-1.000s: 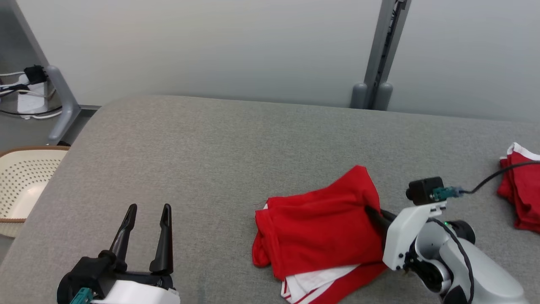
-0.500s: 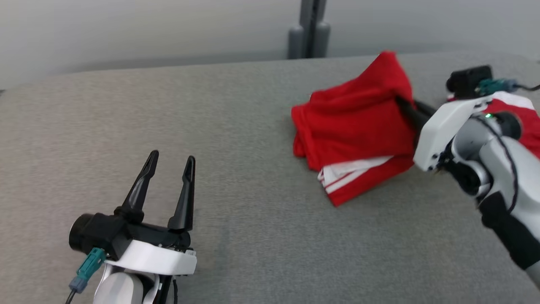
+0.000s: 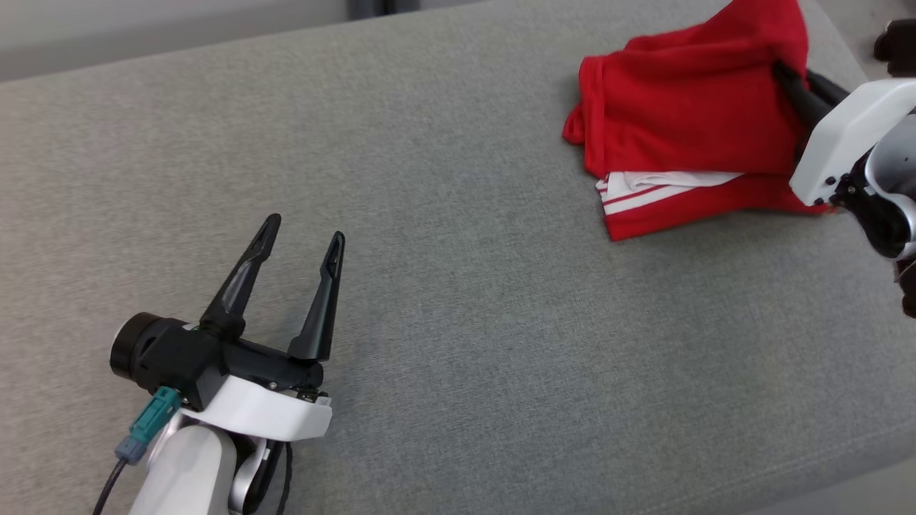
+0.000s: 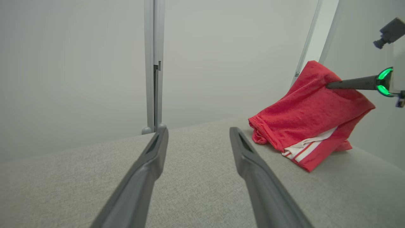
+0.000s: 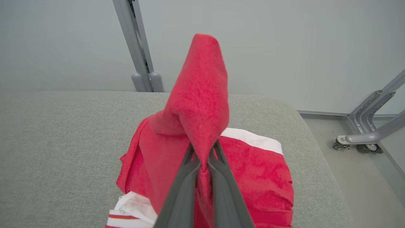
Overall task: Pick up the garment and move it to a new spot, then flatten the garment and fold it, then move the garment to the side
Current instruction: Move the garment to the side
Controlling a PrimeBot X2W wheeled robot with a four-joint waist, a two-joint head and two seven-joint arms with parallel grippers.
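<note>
Head view: the folded red garment [image 3: 687,121] lies at the far right of the grey table [image 3: 458,322]. One corner is raised by the right gripper [image 3: 781,70], which is clamped tight on it. Judged step: moving the garment aside. The left gripper [image 3: 305,227] hovers well apart, spread wide and empty.

Left wrist view: a grey post [image 4: 154,63] stands behind the table.

Right wrist view: the table's end and a wheeled frame [image 5: 364,136] are near. The next move calls for lowering the garment inside the edge, then release.
</note>
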